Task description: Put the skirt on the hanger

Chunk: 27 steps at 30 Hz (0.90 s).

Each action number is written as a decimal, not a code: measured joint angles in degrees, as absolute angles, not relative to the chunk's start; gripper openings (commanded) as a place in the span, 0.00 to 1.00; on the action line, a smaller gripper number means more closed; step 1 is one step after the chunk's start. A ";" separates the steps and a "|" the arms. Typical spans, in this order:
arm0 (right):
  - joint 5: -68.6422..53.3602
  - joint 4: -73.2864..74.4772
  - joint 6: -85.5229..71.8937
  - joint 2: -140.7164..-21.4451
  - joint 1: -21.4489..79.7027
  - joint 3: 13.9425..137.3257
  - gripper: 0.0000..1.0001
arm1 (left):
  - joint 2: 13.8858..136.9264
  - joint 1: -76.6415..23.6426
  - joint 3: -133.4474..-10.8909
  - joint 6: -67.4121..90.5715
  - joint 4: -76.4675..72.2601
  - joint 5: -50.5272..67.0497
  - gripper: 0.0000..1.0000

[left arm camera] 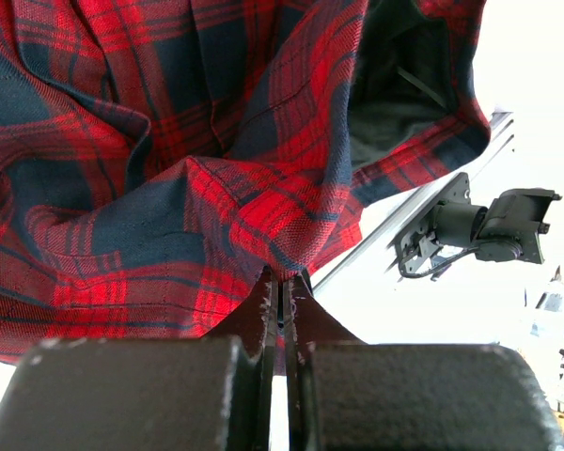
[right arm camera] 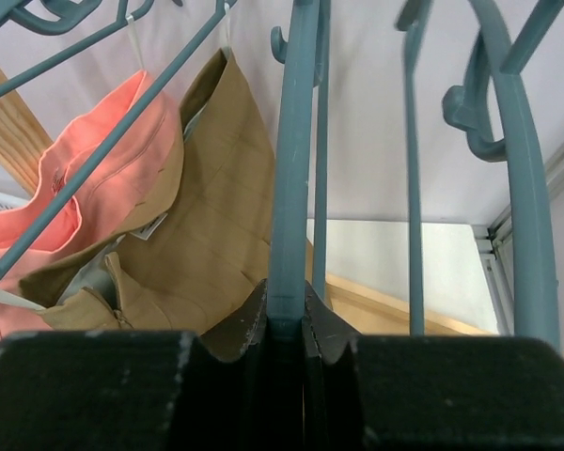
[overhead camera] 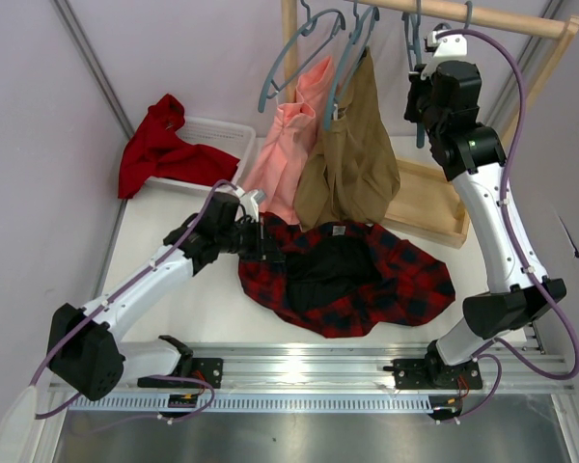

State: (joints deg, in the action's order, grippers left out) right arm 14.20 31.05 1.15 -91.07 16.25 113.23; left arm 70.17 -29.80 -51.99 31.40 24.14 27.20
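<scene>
Left jaws: my left gripper (left arm camera: 280, 291) is fully closed, pinching a fold of the skirt (overhead camera: 347, 280) at the garment's left edge.
Right jaws: my right gripper (right arm camera: 284, 310) is closed to a narrow gap on a bar of the hanger (right arm camera: 293, 169); the pads sit against both sides of the bar.
Skirt location: middle of the table (overhead camera: 174, 289), towards the near edge, crumpled, with the dark lining showing on top.
Hanger location: on the wooden rail (overhead camera: 482, 19) over the far right corner, among identical hangers, right of the tan garment (overhead camera: 352, 154).
Reason for holds: by my judgement, one arm secures the cloth while the other secures the hanger, so the two can be brought together.
Left arm pose: low, stretched forward and inward from the near left corner.
Right arm pose: raised steeply, wrist up at rail height.
</scene>
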 measured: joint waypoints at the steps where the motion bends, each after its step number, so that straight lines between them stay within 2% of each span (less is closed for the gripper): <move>1: 14.22 31.14 1.15 -91.07 16.25 113.32 0.00 | 70.17 -29.80 -52.10 31.40 24.18 27.22 0.00; 16: 8.95 38.37 -7.01 -84.47 16.27 117.43 0.00 | 70.96 -29.80 -53.74 30.85 24.47 27.35 0.00; 22: 2.72 38.35 -10.17 -72.34 16.27 106.72 0.00 | 71.05 -29.78 -53.80 30.68 24.47 28.01 0.00; 27: 0.30 39.66 -12.34 -64.88 16.27 103.88 0.00 | 71.72 -29.74 -54.28 29.87 24.56 28.73 0.00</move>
